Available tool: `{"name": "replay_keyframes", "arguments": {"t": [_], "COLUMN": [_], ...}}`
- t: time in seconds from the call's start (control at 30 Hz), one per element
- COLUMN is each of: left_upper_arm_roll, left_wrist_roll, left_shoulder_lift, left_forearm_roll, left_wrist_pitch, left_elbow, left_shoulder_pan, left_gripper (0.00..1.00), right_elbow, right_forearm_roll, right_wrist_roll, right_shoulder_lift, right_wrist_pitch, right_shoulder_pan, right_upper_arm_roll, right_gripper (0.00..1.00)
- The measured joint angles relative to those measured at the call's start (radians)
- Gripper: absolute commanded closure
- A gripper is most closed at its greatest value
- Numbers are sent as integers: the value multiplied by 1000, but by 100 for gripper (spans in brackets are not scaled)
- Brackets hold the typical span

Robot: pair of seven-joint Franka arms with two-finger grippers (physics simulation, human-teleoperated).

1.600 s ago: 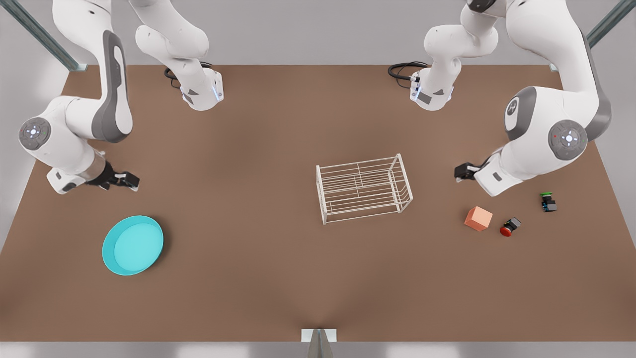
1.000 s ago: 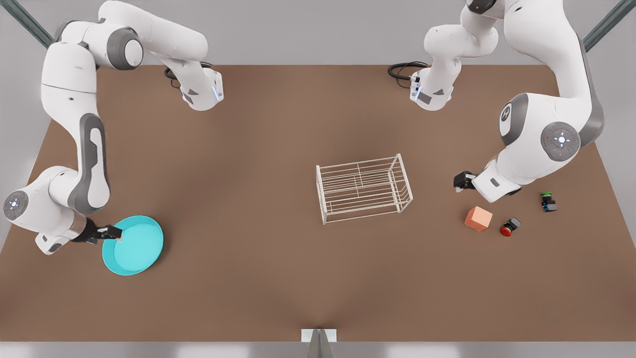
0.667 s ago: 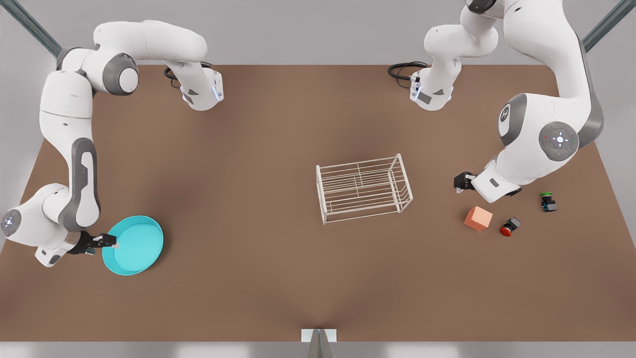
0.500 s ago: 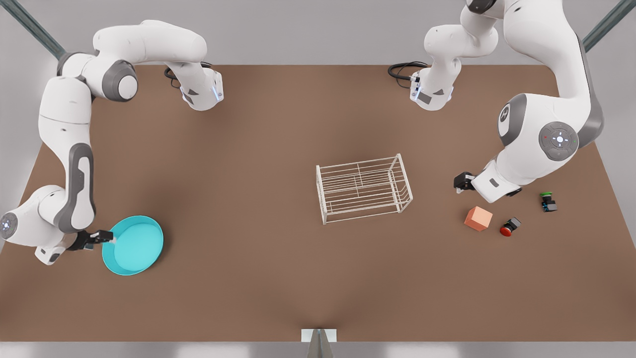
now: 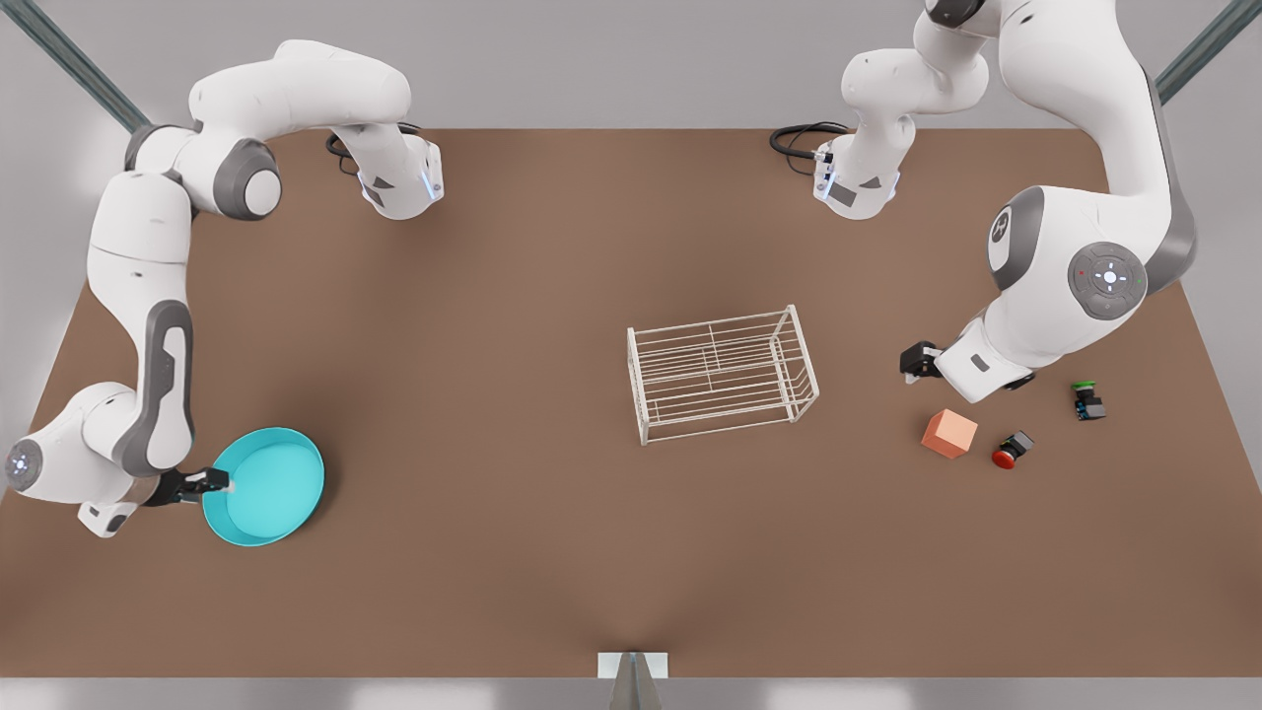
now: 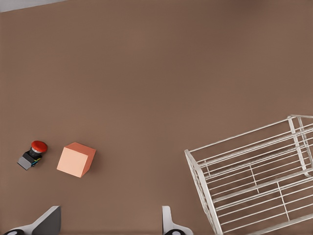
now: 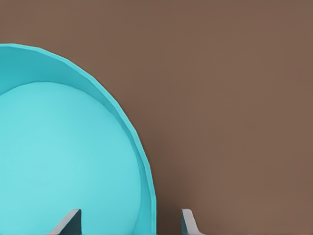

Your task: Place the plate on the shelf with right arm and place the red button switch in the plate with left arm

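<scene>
Front view, item list. Right tool (image 5: 219, 482): at the front view's left, fingers spread, straddling rim of plate (image 5: 264, 486); one finger (image 7: 68, 221) inside the dish, other outside, not closed. Plate flat on surface (image 5: 513, 296). Shelf (image 5: 723, 374): mid-surface, upright. Left tool (image 5: 912, 361): hovers betw. shelf and salmon cube (image 5: 949, 434), fingers apart, holding nothing. Red button switch (image 5: 1012, 449): on its side, just beside cube. Green-capped switch (image 5: 1086, 401): nearby.

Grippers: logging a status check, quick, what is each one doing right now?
Right gripper: open, fingers either side of the plate rim.
Left gripper: open, holding nothing, above the table.
</scene>
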Motion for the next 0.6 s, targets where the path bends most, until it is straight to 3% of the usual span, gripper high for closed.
{"name": "replay_keyframes", "arguments": {"t": [0.2, 0.37, 0.6], "left_upper_arm_roll": [0, 0, 0], "left_wrist_roll": [-1, -2, -2], "left_shoulder_lift": [-1, -1, -3], "left_forearm_roll": [0, 0, 0], "left_wrist_pitch": [-1, -2, -3], "left_elbow": [-3, -3, -7], "left_shoulder_pan": [0, 0, 1], "left_gripper": [0, 0, 0], "right_elbow": [4, 5, 5], "right_forearm_roll": [11, 16, 19], "right_wrist_roll": [21, 35, 53], "right_shoulder_lift": [24, 24, -5], "right_wrist_pitch": [11, 2, -65], "right_shoulder_pan": [-3, -4, 0], "right_upper_arm_roll": [-1, -2, 3], "right_gripper": [35, 63, 71]}}
